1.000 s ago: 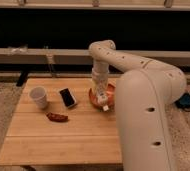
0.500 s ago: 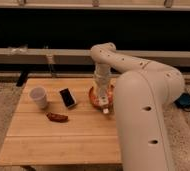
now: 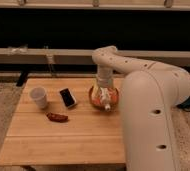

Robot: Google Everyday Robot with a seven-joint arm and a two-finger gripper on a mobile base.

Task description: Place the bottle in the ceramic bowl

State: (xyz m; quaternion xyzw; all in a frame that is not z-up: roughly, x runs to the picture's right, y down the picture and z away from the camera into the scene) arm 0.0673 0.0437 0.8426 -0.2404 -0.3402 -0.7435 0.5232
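The orange-red ceramic bowl point(image 3: 94, 98) stands on the wooden table point(image 3: 63, 142), right of its middle. My gripper point(image 3: 105, 94) hangs straight down from the white arm, right over the bowl but not inside it, hiding only its middle. The white bottle point(image 3: 107, 103) shows under the gripper inside the bowl, its pale end pointing at the bowl's near rim. I cannot tell if the bottle rests in the bowl or is still held.
A white cup point(image 3: 38, 97) stands at the table's left. A dark phone-like slab point(image 3: 67, 98) lies beside it. A reddish-brown snack point(image 3: 57, 117) lies nearer the front. My bulky white arm body point(image 3: 153, 120) covers the table's right side. A dark wall runs behind.
The gripper has sunk a little lower over the bowl and opened wider. The bottle's pale end now shows at the near rim. Nothing else has moved.
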